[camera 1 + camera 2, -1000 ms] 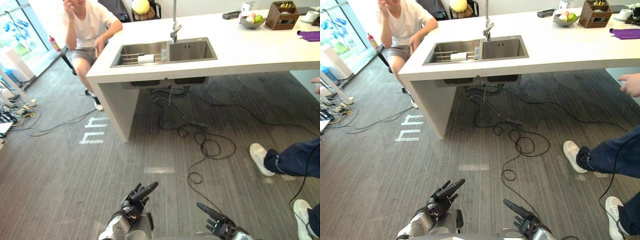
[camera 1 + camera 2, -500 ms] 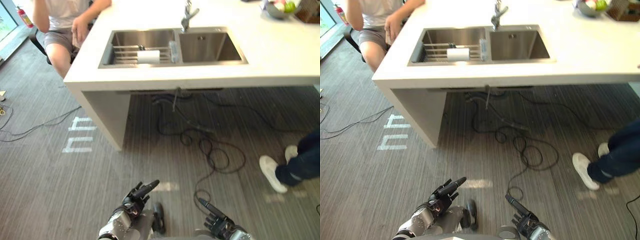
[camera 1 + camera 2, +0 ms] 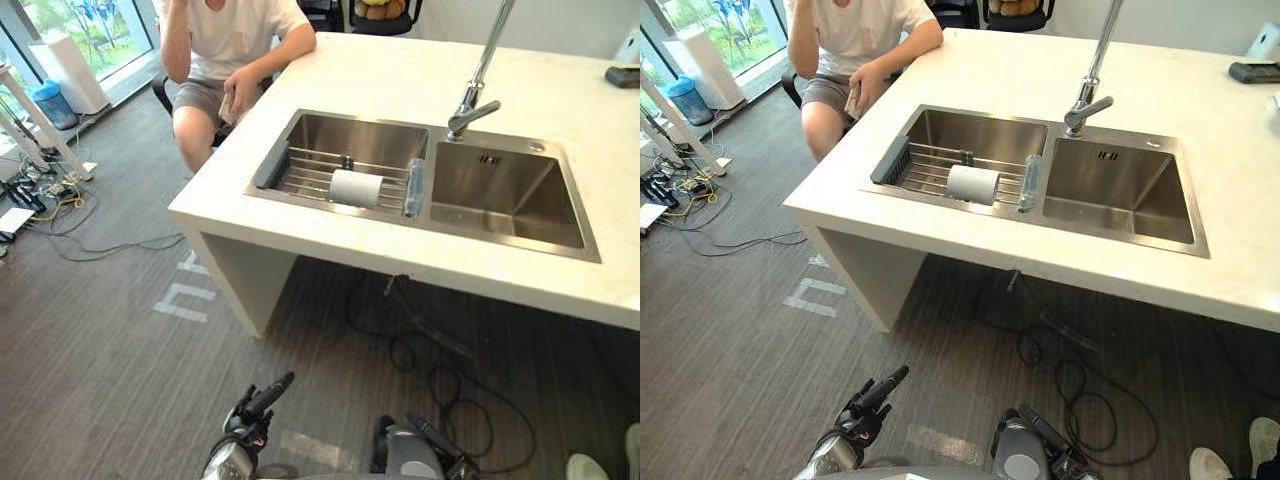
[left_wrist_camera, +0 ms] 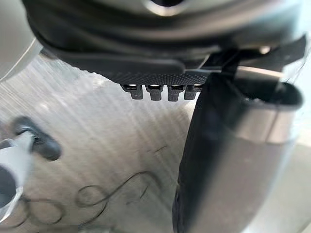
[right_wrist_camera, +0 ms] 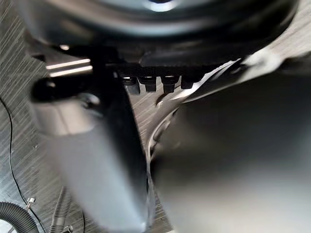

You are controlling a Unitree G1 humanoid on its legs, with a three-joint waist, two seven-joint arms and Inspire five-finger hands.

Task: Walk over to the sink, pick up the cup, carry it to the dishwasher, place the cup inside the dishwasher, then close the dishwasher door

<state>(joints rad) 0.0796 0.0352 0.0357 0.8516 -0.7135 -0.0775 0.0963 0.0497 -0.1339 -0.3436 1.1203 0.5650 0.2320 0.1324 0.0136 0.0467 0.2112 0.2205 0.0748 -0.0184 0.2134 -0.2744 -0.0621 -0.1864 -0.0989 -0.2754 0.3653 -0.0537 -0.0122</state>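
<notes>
Left eye view: the white cup [image 3: 356,187] is being carried by the wire rack [image 3: 300,172] in the left basin of the sink [image 3: 500,192], lying on its side, with the faucet [image 3: 480,72] rising behind. Low over the floor [image 3: 100,330], well apart from the white worktop [image 3: 400,80], the left hand [image 3: 262,398] and the right hand [image 3: 430,437] are being held with fingers stretched out, nothing being gripped. At the worktop's far left corner a person [image 3: 235,40] is sitting.
</notes>
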